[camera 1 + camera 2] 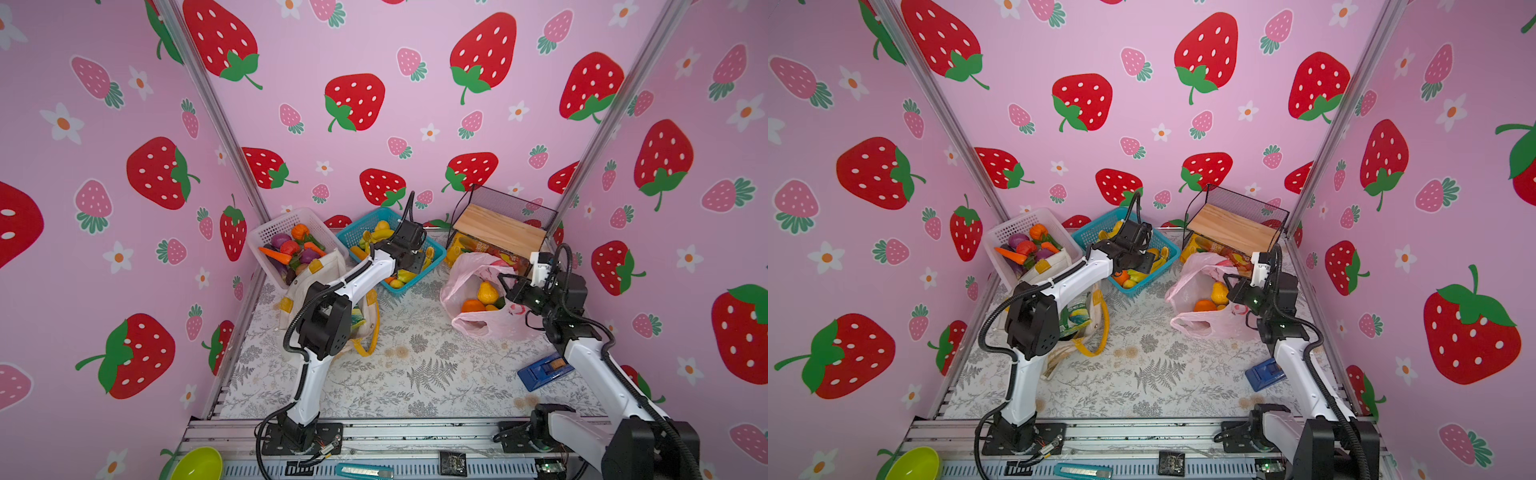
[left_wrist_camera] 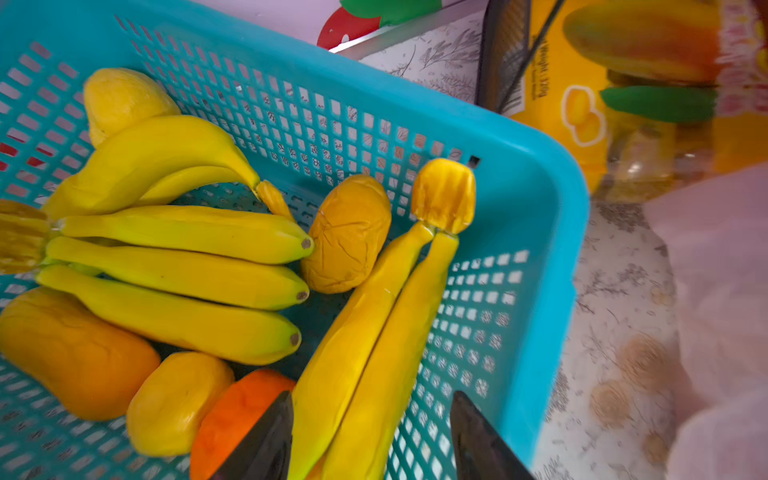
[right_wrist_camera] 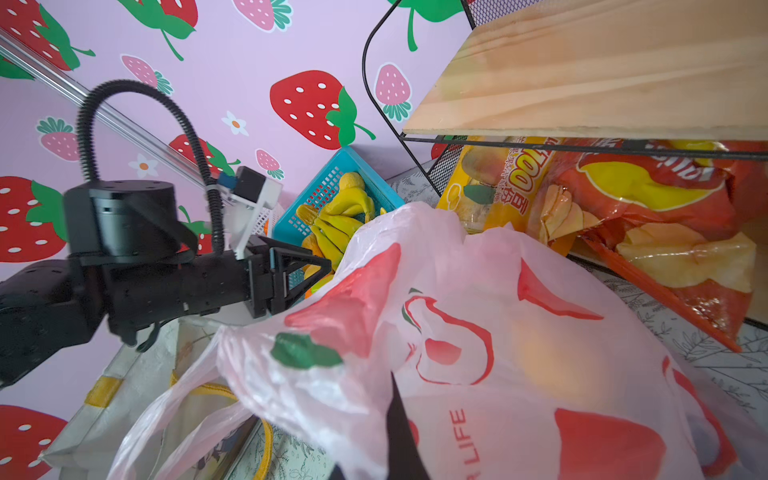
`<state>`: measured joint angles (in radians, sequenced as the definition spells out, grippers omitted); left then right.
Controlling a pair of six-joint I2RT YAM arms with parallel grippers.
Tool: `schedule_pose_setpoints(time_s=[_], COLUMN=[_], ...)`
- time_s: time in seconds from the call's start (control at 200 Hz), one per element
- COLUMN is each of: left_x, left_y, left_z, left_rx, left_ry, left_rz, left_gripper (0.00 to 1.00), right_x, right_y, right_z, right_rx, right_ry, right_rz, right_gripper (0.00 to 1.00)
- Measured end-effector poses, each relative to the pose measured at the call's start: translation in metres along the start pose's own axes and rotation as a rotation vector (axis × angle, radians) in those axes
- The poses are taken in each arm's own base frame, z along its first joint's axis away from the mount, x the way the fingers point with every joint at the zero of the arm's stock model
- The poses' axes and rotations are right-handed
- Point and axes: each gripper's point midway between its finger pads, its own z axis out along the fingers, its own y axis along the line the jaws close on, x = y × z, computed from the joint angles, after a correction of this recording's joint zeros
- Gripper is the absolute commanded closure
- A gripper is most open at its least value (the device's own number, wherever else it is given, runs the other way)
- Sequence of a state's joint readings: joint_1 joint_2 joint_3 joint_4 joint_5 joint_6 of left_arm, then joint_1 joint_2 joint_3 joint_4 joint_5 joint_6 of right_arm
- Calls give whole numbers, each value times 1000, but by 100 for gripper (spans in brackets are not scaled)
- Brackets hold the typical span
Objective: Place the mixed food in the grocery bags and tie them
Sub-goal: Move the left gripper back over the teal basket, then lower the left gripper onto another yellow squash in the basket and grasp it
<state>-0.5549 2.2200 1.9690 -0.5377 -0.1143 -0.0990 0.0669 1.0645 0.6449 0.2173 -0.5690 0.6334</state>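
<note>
Pink plastic bag (image 1: 459,282), pinched at its rim by the closed right gripper (image 1: 508,286).
A top view shows 1 yellow pear (image 1: 487,292) and 1 orange (image 1: 473,306) inside it; the left wrist view shows the left gripper (image 2: 370,399), jaws apart, astride 2 bananas (image 2: 374,332) in the blue basket (image 2: 540,249).

Both top views look steeply down from the front onto the whole counter (image 1: 415,374). The left wrist view hangs close over the blue basket (image 2: 540,208); the right wrist view, against the pink bag (image 3: 498,291), shares that basket.
</note>
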Motion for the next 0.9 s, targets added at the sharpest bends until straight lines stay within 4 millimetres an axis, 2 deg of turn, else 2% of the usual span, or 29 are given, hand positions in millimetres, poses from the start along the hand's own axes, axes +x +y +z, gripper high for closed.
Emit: schedule_pose_setpoints(time_s=[0.155,0.31,0.555,0.9], left_x=[-3,-10,-9,-24], left_y=[4,6,4,8], left_z=[37,61,77,91], left_rx=[25,43,60,69], left_ry=[33,36,47,0], left_rz=[-21,-33,-36,-41], left_gripper=[39,39,34,27], right_x=[0,0,0,0], right_y=[0,0,0,0], right_z=[0,0,0,0], right_rx=[0,0,0,0], right_ry=[0,0,0,1], right_rz=[-1,-2,-3,-2], right_gripper=[100,100,100,100])
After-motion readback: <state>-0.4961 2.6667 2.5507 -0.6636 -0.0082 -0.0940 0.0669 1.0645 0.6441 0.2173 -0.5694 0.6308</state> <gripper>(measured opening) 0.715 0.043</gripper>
